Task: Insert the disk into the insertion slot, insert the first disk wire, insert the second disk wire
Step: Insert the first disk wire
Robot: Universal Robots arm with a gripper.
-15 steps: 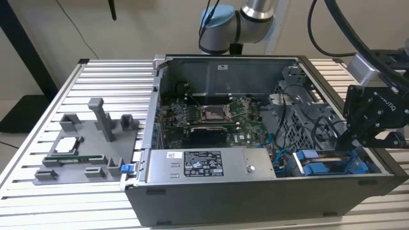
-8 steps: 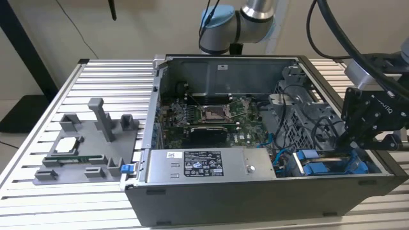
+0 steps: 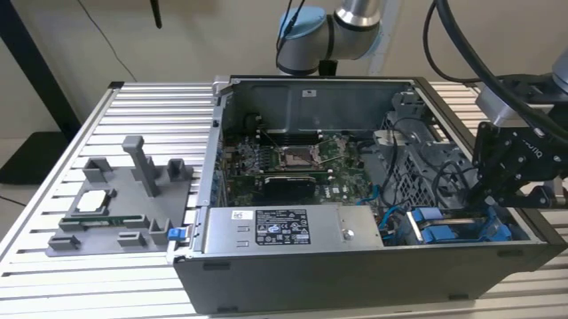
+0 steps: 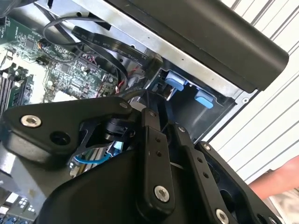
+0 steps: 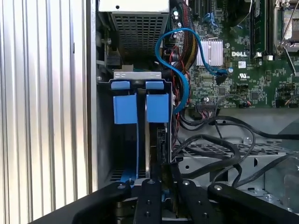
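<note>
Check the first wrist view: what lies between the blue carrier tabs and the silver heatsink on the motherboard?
In the first wrist view, a blue cable loops through the stretch between the blue carrier tabs and the silver heatsink.

The claw (image 4: 161,114) hangs just beside two blue carrier tabs (image 4: 174,79).

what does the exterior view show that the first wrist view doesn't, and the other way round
Exterior view: the grey parts fixture beside the case, the arm's blue-capped joint, and the gripper hanging over the case corner on the exterior view's right.
First wrist view: a finned silver heatsink and a close look into the dark bay beside the blue tabs.
Both: the blue carrier tabs, the blue cable, the motherboard and the slatted table.
</note>
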